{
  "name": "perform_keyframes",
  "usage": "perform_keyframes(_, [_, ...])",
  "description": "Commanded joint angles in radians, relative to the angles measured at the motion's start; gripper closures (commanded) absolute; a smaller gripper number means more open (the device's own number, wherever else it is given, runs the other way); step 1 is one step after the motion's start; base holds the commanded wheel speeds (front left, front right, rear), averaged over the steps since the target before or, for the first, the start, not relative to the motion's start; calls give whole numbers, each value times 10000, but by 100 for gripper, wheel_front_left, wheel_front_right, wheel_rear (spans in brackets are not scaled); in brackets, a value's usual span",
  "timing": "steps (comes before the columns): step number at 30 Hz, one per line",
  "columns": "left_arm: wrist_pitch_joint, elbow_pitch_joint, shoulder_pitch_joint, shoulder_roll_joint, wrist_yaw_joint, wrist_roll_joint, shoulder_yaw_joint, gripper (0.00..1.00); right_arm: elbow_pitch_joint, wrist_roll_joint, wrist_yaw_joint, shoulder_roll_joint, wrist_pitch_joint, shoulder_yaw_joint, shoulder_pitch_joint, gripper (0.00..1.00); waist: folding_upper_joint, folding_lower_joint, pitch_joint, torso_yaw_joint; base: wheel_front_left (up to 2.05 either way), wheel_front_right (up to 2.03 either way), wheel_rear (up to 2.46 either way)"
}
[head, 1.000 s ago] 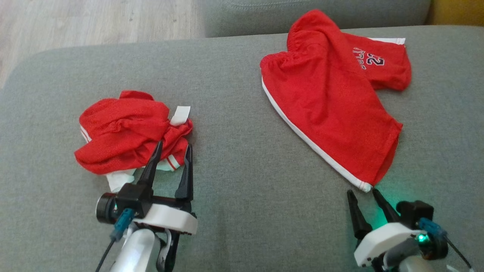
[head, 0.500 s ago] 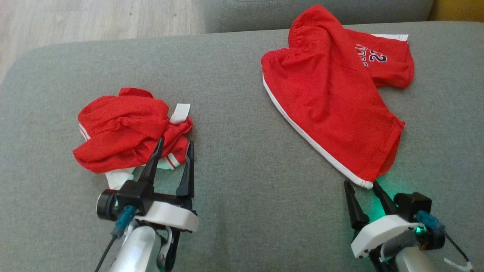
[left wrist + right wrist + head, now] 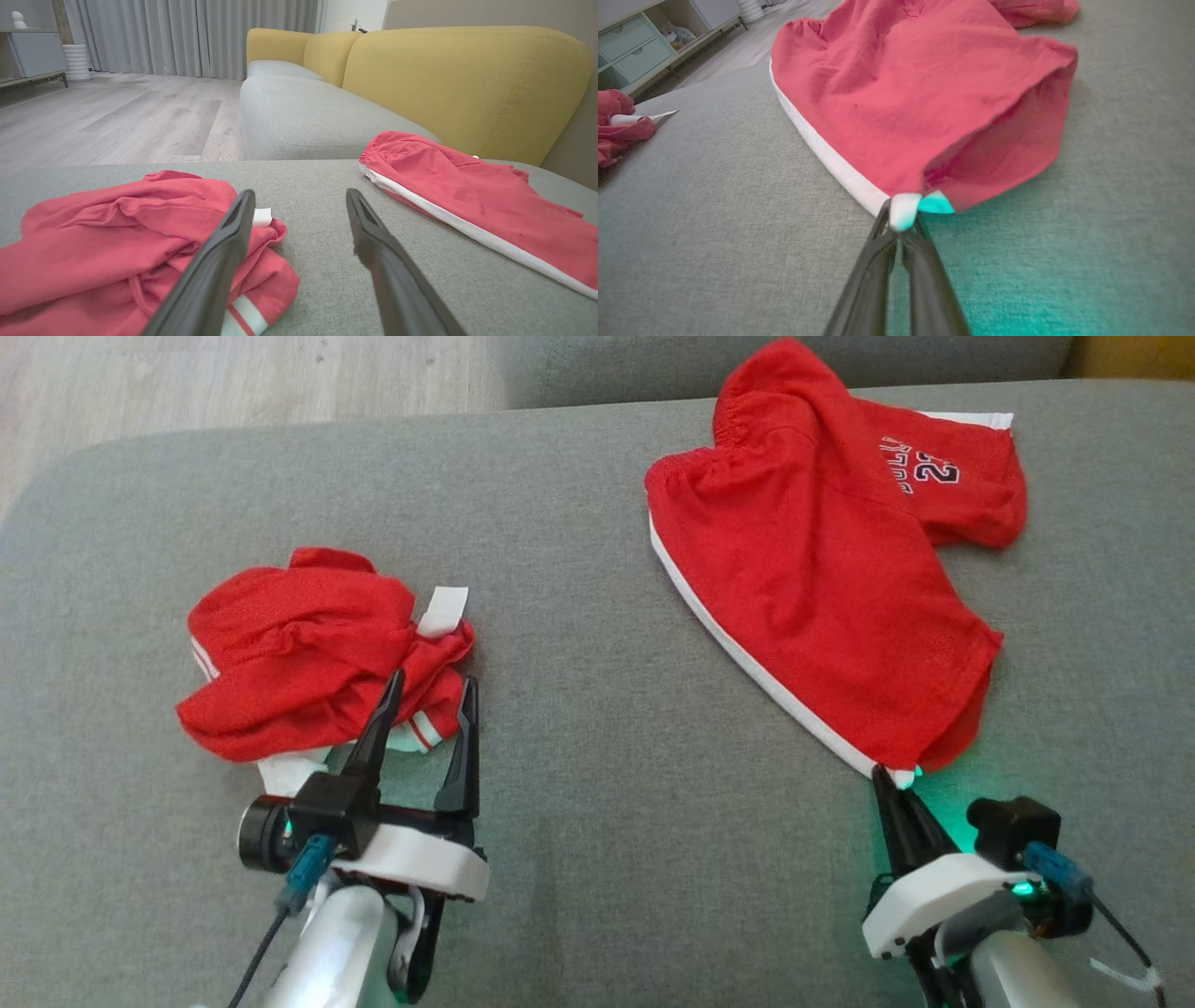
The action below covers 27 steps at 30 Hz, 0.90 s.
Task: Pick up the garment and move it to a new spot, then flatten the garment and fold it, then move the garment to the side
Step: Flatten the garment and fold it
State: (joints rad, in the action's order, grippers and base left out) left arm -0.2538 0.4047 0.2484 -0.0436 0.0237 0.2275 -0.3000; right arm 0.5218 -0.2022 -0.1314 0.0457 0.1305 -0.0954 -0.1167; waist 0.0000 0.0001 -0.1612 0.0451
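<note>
A pair of red shorts (image 3: 822,579) with white side trim and a number print lies spread on the right of the grey sofa seat (image 3: 579,644). My right gripper (image 3: 892,777) is shut on the shorts' near white hem corner (image 3: 903,210), its fingers (image 3: 920,261) pressed together. A second red garment (image 3: 299,658), crumpled with white trim, sits on the left. My left gripper (image 3: 428,695) is open just at that bundle's near right edge, one finger (image 3: 219,261) over the cloth and the other finger (image 3: 383,252) over bare cushion.
The wooden floor (image 3: 233,383) lies beyond the seat's far left edge. A second grey cushion (image 3: 299,112) and a yellow backrest (image 3: 467,79) stand behind. A low cabinet (image 3: 640,46) stands on the floor.
My right gripper moved forward to the shorts' hem corner and shut on it. The left gripper stayed open by the crumpled garment. The head camera shifted slightly.
</note>
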Motion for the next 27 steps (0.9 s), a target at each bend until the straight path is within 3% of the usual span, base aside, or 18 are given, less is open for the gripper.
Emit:
perform_keyframes(1, [-80,-267,418,-66,-8,-83,304,0,-189,57,7,45,203,-169,-349,100,0,-1,42,-58,0,0,0])
perform_keyframes(8, [-80,-297,356,-90,26,-160,450,0,-181,298,7,45,467,943,-369,100,0,-1,271,-429,0,0,0])
perform_keyframes(17, [-80,-294,486,-168,239,-391,348,0,-860,1412,7,45,12,3358,-46,100,0,-1,389,-1312,0,0,0])
perform_keyframes(22, [-65,2,1029,-177,566,-618,-208,0,-1112,1841,7,45,-296,4057,-129,100,0,-1,54,-1686,0,0,0])
perform_keyframes(27, [398,433,1966,-160,1010,-575,-1607,0,-1191,1628,7,45,-248,3765,-492,100,0,-1,-547,-2074,0,0,0])
